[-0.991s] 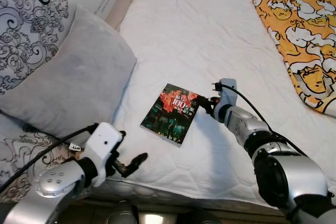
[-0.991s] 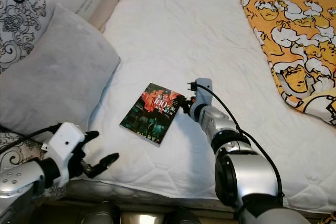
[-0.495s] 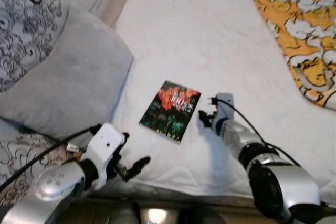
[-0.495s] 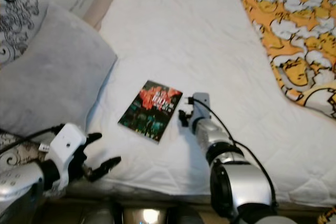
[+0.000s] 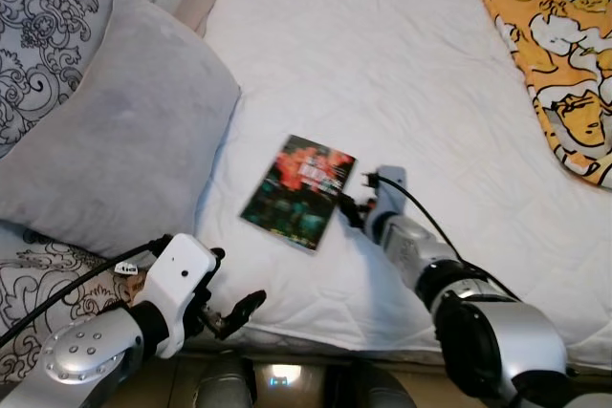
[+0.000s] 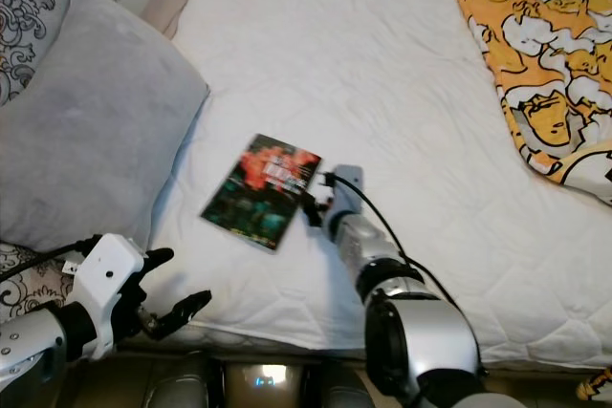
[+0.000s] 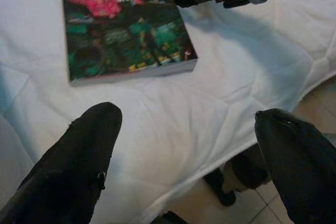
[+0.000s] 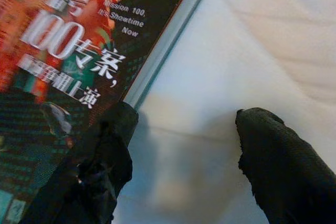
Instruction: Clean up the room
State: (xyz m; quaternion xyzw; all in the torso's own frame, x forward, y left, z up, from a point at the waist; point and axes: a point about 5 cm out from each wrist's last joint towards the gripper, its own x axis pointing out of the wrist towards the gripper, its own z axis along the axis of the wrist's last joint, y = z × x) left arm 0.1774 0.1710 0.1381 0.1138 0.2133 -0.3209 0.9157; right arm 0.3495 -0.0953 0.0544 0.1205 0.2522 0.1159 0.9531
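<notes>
White quilted mattress (image 5: 402,74) carries everything. Book (image 5: 297,191) with a dark green and red cover lies flat near the mattress front edge, a bit left of centre, rotated so its corners point off-axis. Cover text reads "100" plus "Mission 100, It's Showtime Now" in the right wrist view (the other characters I can't read reliably).

Right gripper (image 8: 181,166) sits at the book's right edge, fingers apart: one fingertip (image 8: 113,129) overlaps the cover at that edge, the other is on bare sheet just beside the book. Can't tell whether the first is actually pressing on the cover. Nothing clamped.

Left gripper (image 7: 184,161) hangs past the mattress front edge, left of the book, fingers wide apart and holding nothing. Its wrist view looks at the book's near edge and the right gripper's tip beyond it.

Grey pillow (image 5: 115,140) lies along the left edge, partly on a black-and-white patterned cushion (image 5: 43,54) that is cut off by the frame. Orange cartoon-print blanket (image 5: 559,45) covers the right back corner, also cut off. No containers anywhere. Floor below the front edge is light beige tile.
</notes>
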